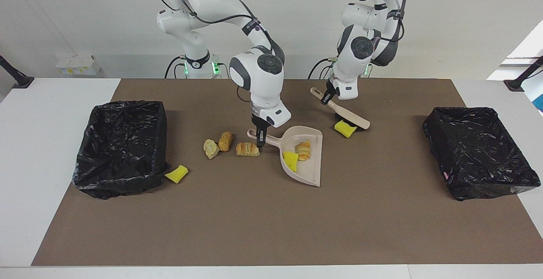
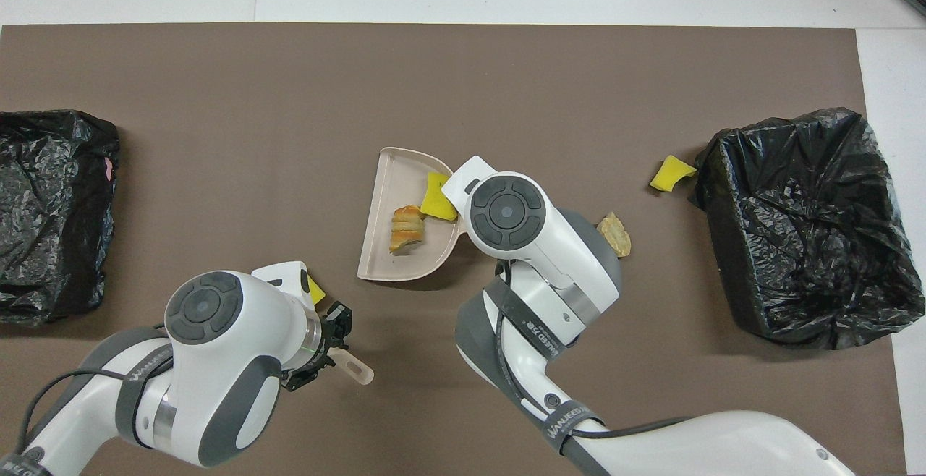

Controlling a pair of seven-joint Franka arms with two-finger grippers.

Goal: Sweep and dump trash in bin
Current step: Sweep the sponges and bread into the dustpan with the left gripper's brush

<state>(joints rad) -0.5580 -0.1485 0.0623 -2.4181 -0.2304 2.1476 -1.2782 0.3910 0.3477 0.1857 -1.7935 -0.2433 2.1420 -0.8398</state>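
Note:
My right gripper (image 1: 259, 138) is open over the handle of the beige dustpan (image 1: 312, 173), which rests on the mat. The pan (image 2: 391, 179) holds a yellow wedge (image 1: 290, 161) and a pastry piece (image 1: 303, 150). Beside the handle, toward the right arm's end, lie two pastry pieces (image 1: 247, 149) (image 1: 225, 141) and a beige lump (image 1: 211, 148). My left gripper (image 1: 328, 96) is shut on the handle of a beige brush (image 1: 354, 119), whose black bristles rest against another yellow wedge (image 1: 345, 129). A further yellow wedge (image 1: 176, 174) lies against the bin at the right arm's end.
A black-bagged bin (image 1: 121, 147) stands at the right arm's end of the brown mat, and a second one (image 1: 479, 152) at the left arm's end. In the overhead view my right wrist hides the pan's handle and both loose pastry pieces.

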